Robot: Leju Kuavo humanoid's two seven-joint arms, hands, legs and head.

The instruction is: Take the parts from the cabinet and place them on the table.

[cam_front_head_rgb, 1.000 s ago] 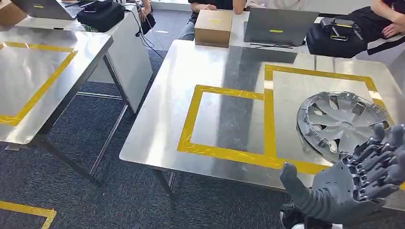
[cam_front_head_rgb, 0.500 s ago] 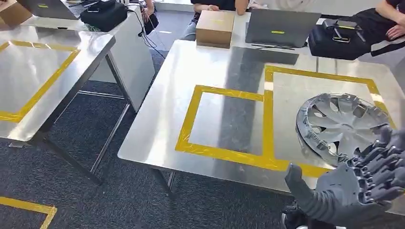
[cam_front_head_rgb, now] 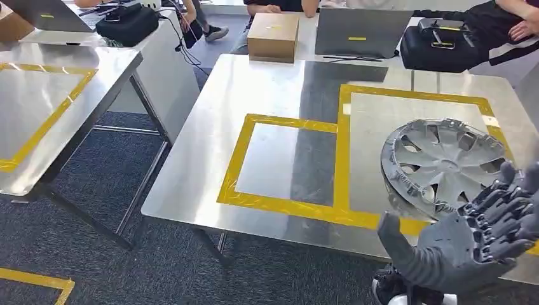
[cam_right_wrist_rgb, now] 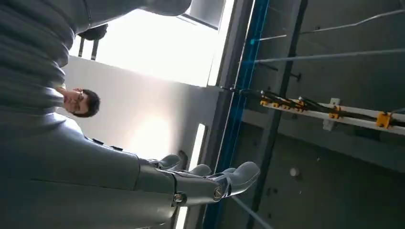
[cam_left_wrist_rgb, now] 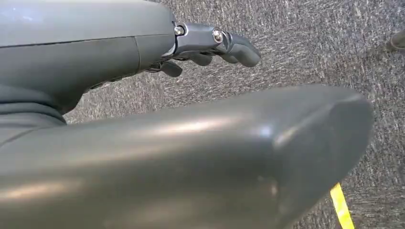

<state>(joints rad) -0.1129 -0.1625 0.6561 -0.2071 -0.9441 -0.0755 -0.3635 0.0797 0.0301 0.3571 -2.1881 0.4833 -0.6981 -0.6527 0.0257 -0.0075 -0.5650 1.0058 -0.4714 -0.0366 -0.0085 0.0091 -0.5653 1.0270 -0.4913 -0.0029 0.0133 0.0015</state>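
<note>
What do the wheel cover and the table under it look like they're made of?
Wheel cover: looks like molded plastic with a matte silver-grey finish, judging by its thin spokes, cutouts and dull sheen. Table: apparently brushed stainless steel, streaky mirror-like reflections, marked with yellow tape.

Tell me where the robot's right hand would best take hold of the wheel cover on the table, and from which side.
Probably the near rim of the wheel cover, approached from the robot's side. It lies flat on the table, so only its thin edge and the openings between spokes offer purchase, and that edge lies just beyond the open right hand.
</note>
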